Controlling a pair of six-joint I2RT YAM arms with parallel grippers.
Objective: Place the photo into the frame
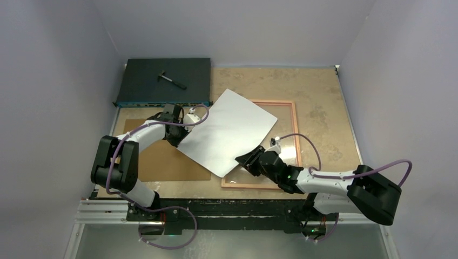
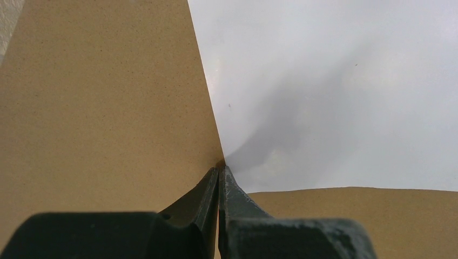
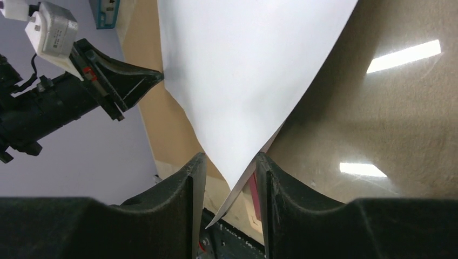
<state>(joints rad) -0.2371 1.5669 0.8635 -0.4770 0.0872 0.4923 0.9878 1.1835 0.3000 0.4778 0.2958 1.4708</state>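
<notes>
The photo (image 1: 229, 131) is white back up, lifted and tilted over the left part of the frame (image 1: 295, 129), which lies flat with its pink border showing. My left gripper (image 1: 181, 132) is shut on the photo's left corner; in the left wrist view its jaws (image 2: 220, 168) meet on the sheet's (image 2: 324, 81) edge. My right gripper (image 1: 249, 159) is at the photo's near corner. In the right wrist view its jaws (image 3: 229, 172) stand apart with the corner of the photo (image 3: 243, 81) hanging between them, unpinched. A strip of the frame's border (image 3: 254, 191) shows below.
A flat brown backing board (image 1: 162, 162) lies under the left arm and fills about half of the left wrist view (image 2: 97, 108). A dark electronics box (image 1: 162, 81) with a black tool (image 1: 172, 79) on it sits at the back left. The walls stand close on both sides.
</notes>
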